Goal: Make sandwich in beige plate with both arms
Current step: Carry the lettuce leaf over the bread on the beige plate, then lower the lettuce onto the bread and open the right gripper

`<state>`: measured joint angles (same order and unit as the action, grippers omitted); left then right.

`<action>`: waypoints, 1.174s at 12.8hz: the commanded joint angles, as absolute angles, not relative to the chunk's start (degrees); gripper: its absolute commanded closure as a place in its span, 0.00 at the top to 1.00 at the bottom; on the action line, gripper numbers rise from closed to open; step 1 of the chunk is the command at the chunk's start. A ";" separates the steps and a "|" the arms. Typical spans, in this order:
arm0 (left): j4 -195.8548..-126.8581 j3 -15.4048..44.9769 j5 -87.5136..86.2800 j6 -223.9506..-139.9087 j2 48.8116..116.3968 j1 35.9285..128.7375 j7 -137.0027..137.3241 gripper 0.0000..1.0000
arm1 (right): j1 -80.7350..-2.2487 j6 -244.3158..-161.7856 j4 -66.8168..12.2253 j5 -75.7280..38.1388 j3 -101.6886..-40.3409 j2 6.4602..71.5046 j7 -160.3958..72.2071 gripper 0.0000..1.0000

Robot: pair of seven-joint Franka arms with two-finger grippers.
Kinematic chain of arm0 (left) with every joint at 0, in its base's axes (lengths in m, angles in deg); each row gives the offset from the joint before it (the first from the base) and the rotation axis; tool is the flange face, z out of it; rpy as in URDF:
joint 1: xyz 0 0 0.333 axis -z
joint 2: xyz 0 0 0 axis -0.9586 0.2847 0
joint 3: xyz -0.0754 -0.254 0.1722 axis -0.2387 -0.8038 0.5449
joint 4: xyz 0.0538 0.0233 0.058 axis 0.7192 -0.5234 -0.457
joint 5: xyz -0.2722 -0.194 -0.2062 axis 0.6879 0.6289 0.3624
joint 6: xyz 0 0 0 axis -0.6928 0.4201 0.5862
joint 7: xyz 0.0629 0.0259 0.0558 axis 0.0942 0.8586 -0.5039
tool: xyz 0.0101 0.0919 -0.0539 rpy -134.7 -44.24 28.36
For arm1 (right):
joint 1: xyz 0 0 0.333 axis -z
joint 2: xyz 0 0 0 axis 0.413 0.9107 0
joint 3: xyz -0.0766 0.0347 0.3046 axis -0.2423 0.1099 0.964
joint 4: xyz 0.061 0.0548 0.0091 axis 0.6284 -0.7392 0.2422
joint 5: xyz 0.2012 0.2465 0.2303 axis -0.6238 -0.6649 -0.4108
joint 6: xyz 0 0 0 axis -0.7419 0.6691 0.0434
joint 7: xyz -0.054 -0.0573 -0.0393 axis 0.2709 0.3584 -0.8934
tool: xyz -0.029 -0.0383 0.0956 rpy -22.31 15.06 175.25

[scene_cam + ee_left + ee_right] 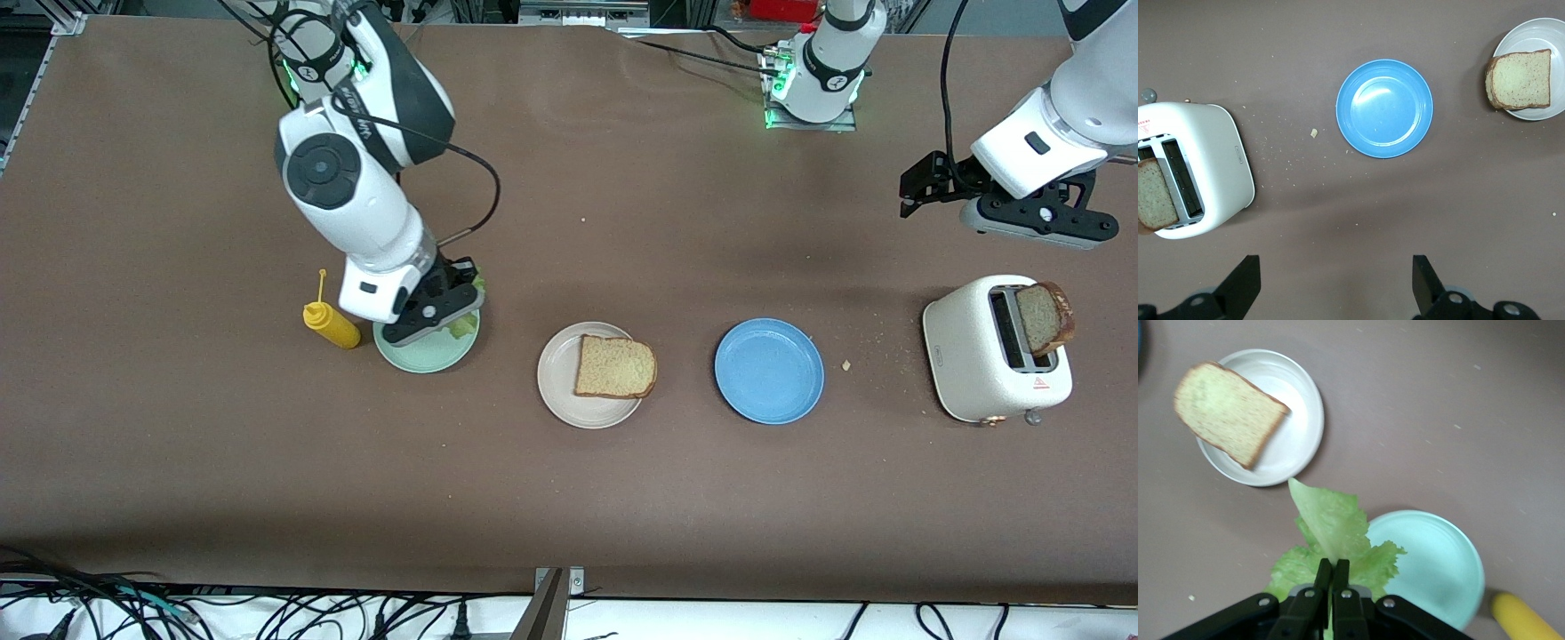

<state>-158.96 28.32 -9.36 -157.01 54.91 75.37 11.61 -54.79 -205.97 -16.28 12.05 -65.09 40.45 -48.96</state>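
Overhead, the right gripper [1330, 577] hangs above the mint plate [425, 354], fingers clamped on the lettuce [1331, 533]; one bread slice [614, 366] lies on the beige plate [558, 384] (overhanging its rim); the left gripper [1336, 283] hangs spread near the toaster [973, 356], holding nothing; a second slice [1040, 318] stands in its slot.

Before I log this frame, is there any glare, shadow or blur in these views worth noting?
Front view: even light, with soft arm shadows on the brown table. Left wrist view: a pale sheen on the blue plate, and the open left gripper shows soft at the edge. Right wrist view: the bread slice looks slightly soft, while the lettuce in the shut right gripper is sharp.
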 commanded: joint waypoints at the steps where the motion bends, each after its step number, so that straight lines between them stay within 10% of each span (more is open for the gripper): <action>1: -159.47 28.19 -11.10 -156.61 53.99 75.57 11.18 1.00 | -56.73 -209.23 -12.74 9.62 -65.57 44.43 -49.04 0.00; 15: -159.47 28.28 -11.10 -156.61 53.99 75.39 11.18 1.00 | -61.74 -226.37 -2.02 2.50 -65.92 59.98 -49.04 0.00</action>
